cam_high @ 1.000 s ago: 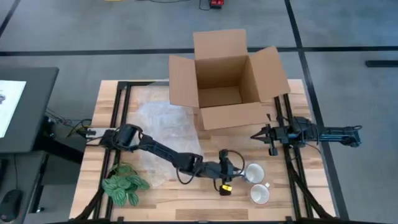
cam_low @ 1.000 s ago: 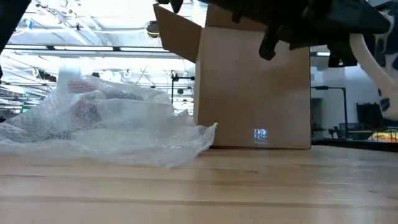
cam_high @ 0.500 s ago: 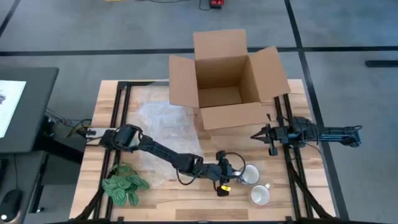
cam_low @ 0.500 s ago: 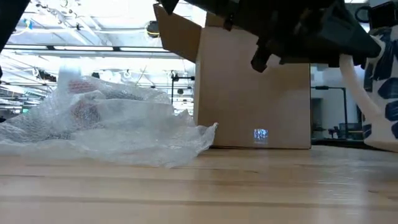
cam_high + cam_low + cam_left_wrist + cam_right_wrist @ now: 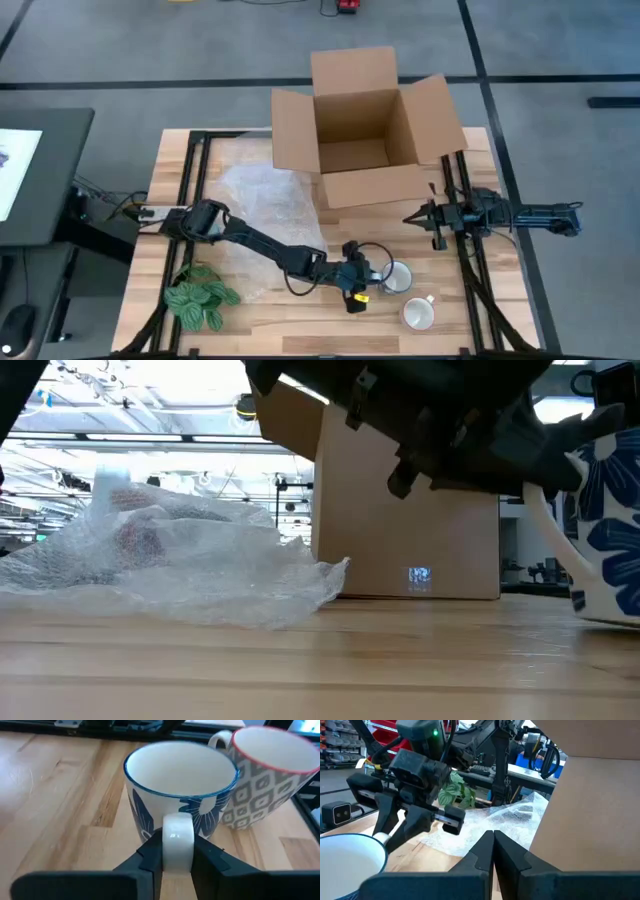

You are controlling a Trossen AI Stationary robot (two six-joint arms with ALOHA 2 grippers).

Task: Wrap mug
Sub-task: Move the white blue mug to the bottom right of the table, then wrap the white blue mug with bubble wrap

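— Blue-flowered mug [image 5: 180,795]: where is it, and who has it?

— Your left gripper [image 5: 177,851] has it, fingers clamped on the white handle. It stands on the desk [image 5: 260,310] near the front edge, touching or nearly touching the grey-patterned mug [image 5: 272,775].

— Which step is that?

— The set-down, I'd judge. The bubble wrap [image 5: 262,205] lies well apart, beside the open cardboard box [image 5: 365,125], and nothing is wrapped yet.

— And your right arm?

— It waits at the desk's right side; the right gripper [image 5: 493,851] has its fingers pressed together, holding nothing.

— What does the next move call for?

— You'll likely need to release the handle where the mug stands, then draw the left arm back.
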